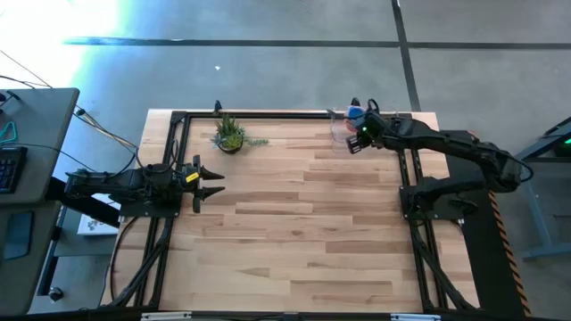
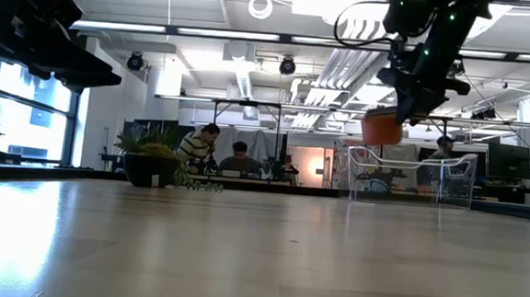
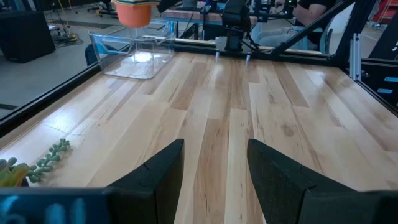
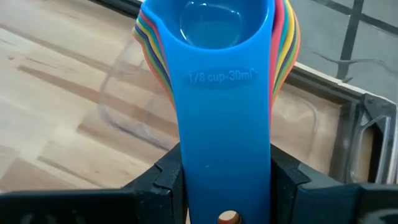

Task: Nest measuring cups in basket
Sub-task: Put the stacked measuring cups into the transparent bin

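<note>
The right pincer (image 4: pixel 225 180) was clenched on the flat handles of the nested measuring cups (image 4: pixel 219 74), the whole stack already gathered one inside another with the blue 1/8-cup scoop on top and the orange, red, green and yellow rims fanned out beneath it. The handles ran straight back between the dark fingers, so the stack's long axis lay in line with the pincer and the bowls pointed away from the wrist.

In the low view the stack hung clear of the table (image 2: pixel 240 248), its orange underside (image 2: pixel 381 128) above the left end wall of the basket (image 2: pixel 412 179). The basket, a clear low-walled bin, stood at the far right corner of the table, just inside the black frame (image 1: pixel 268 113). Seen from above, the right pincer (image 1: pixel 355 141) sat over the basket's near edge. The stack was therefore above the bin and not inside it; the coming move looked like a short descent, and perhaps a slight shift inward so the bowls clear the wall.

The left pincer (image 1: pixel 207 181) waited released, raised at the table's left side, well apart from the basket, so the right arm was plainly the nearer one. A small potted plant (image 1: pixel 231 135) stood near the far edge, clear of the work.
</note>
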Controlling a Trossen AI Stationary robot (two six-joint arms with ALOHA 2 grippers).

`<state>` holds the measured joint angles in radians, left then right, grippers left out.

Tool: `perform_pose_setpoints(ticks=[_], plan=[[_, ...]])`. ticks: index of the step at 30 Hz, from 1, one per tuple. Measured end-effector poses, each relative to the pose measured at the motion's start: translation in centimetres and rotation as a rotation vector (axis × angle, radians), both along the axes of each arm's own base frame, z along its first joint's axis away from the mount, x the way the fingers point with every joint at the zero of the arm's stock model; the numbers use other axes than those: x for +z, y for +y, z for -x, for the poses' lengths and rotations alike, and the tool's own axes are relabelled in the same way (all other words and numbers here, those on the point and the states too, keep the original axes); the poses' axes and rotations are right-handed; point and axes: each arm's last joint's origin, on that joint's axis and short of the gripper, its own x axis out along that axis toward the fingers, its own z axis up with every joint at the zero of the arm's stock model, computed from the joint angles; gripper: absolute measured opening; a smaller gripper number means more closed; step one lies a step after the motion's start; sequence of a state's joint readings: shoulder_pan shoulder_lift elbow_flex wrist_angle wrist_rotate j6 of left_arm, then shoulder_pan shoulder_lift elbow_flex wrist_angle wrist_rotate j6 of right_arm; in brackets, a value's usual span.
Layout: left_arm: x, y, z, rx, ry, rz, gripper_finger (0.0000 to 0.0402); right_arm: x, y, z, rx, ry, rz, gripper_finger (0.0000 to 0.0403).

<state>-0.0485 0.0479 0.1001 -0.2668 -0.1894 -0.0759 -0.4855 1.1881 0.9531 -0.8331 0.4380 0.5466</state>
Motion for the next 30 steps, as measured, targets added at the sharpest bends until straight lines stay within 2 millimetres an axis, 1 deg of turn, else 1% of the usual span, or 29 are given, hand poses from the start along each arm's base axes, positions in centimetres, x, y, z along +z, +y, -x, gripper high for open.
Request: perform_pose_setpoints(ticks=[9,16,20,27,30], plan=[[0.0,0.0,0.0,0.0,0.0,0.0,0.0168,-2.7,-2.1,1.9,0.077,-0.012,-0.032,0.0127],[0.0,0.0,0.0,0.0,0.0,0.0,0.0168,-4.8,-3.9,3.2,0.136,-0.069,-0.042,0.0127],[0.0,0.0,0.0,0.0,0.0,0.0,0.0168,-5.7,-4.7,3.4,0.164,-0.076,-0.012,0.0127],[0.0,0.0,0.0,0.0,0.0,0.0,0.0168,-7.1,-6.1,3.5,0.252,-0.022,-0.037,0.0127],[0.0,0.0,0.0,0.001,0.0,0.001,0.0168,-7.6,-6.6,3.6,0.264,-0.016,-0.051,0.0127]])
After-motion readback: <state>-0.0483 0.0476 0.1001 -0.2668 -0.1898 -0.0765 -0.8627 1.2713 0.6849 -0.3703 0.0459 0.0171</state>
